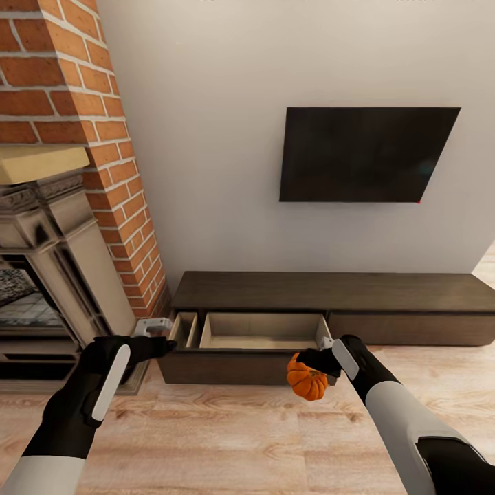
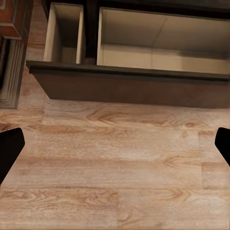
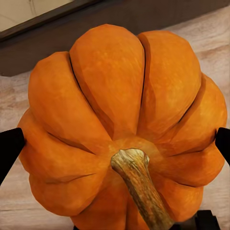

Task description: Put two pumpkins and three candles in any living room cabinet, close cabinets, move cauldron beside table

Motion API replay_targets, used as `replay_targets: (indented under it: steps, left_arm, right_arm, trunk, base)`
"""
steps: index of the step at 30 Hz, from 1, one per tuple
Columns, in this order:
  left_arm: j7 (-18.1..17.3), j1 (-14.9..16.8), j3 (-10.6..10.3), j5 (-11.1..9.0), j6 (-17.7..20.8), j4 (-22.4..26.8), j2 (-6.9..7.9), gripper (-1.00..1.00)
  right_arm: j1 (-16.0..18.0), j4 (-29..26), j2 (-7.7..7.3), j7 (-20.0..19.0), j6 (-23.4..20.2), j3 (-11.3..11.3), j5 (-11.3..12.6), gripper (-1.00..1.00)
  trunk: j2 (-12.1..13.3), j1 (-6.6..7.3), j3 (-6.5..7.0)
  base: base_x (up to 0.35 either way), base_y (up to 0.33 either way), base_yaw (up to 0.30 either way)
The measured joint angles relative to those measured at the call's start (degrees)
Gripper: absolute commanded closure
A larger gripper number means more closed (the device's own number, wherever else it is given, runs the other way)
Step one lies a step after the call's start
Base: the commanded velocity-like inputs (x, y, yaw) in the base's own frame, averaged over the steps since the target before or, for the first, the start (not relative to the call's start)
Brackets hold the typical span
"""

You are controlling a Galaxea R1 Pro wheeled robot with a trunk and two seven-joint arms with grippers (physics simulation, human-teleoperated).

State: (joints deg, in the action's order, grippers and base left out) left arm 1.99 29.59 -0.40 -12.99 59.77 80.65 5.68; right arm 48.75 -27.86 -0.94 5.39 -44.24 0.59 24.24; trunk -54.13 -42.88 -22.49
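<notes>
Head view: the right gripper held a pumpkin clamped between its jaws, just in front of the cabinet's pulled-out drawer, near that drawer's front right corner. The left gripper hung beside the drawer's front left corner, jaws spread and empty. The drawer showed a dark-brown flat front and a pale, smooth interior.

Left wrist view: the open drawer lay ahead, past wood-grain floor planks.

Right wrist view: the pumpkin was matte, deeply ribbed and bright orange, with a rough tan stem. To place it well, lift it above the front panel, centre it over the large compartment, then release low.
</notes>
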Motion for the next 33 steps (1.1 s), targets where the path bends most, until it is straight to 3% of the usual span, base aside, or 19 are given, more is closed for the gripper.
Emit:
replay_targets:
  steps: [18, 33]
  left_arm:
    - [0.00, 0.02, 0.05, -0.06, 0.00, 0.52, 0.00, -1.00]
    - [0.00, 0.02, -0.01, 0.32, 0.00, 0.52, -0.25, -1.00]
  right_arm:
    - [-0.17, -0.23, 0.04, -0.21, 0.67, 0.04, 0.08, 1.00]
    - [-0.09, -0.25, 0.11, 0.00, 0.67, -0.20, 0.01, 1.00]
  trunk:
    - [0.01, -0.02, -0.04]
    - [0.01, -0.02, -1.15]
  base:
    - [-0.027, 0.032, 0.007]
    - [-0.005, 0.007, 0.097]
